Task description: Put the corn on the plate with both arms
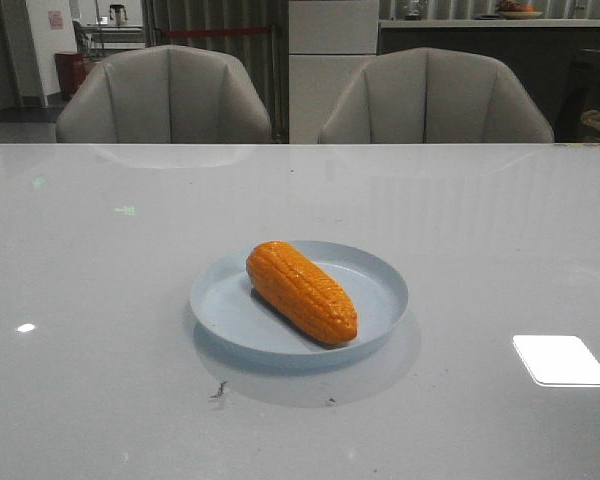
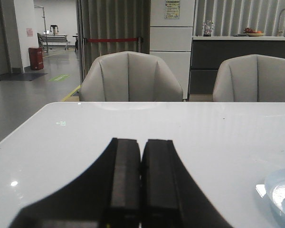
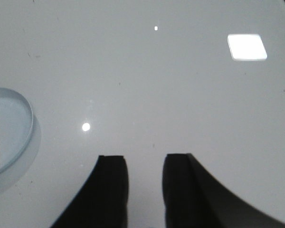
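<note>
Already the corn (image 1: 302, 292) lies slantwise inside the plate (image 1: 380, 278) in the middle of the table (image 1: 100, 300), so the task looks finished. The left gripper (image 2: 141, 164) has its jaws pressed together, empty; the right gripper (image 3: 142, 164) has its jaws apart, empty, beside the plate.
</note>
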Controlling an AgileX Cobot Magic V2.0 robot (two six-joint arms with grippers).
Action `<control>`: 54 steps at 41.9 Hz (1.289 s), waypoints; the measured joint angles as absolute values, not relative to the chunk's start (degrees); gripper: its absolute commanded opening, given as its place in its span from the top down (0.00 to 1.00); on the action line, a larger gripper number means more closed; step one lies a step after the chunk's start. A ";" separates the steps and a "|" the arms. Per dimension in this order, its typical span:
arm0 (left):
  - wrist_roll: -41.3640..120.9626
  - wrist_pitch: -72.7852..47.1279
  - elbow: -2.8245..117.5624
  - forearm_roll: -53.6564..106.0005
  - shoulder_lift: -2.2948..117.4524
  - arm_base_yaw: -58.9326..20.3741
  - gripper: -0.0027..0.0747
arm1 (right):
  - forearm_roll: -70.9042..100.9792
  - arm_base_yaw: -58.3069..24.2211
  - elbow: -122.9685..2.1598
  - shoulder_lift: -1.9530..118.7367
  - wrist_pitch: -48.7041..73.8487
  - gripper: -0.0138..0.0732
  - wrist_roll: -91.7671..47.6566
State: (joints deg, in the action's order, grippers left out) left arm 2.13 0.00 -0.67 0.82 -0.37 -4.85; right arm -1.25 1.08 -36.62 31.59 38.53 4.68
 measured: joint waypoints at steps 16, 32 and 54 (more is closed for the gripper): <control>2.13 0.00 -0.67 0.82 -0.37 -4.85 0.84 | -1.25 1.08 -21.35 14.64 17.24 0.78 4.68; 2.13 0.00 -0.67 0.82 -0.37 -4.85 0.84 | 0.00 -2.06 -2.57 0.20 3.21 0.78 4.68; 2.13 0.00 -0.67 0.82 -0.37 -4.85 0.84 | 0.00 -2.21 1.57 -0.51 4.09 0.78 4.68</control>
State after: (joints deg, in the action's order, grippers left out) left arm 2.13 0.00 -0.67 0.82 -0.37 -4.85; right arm 0.00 -2.21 1.57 -0.51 4.09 4.68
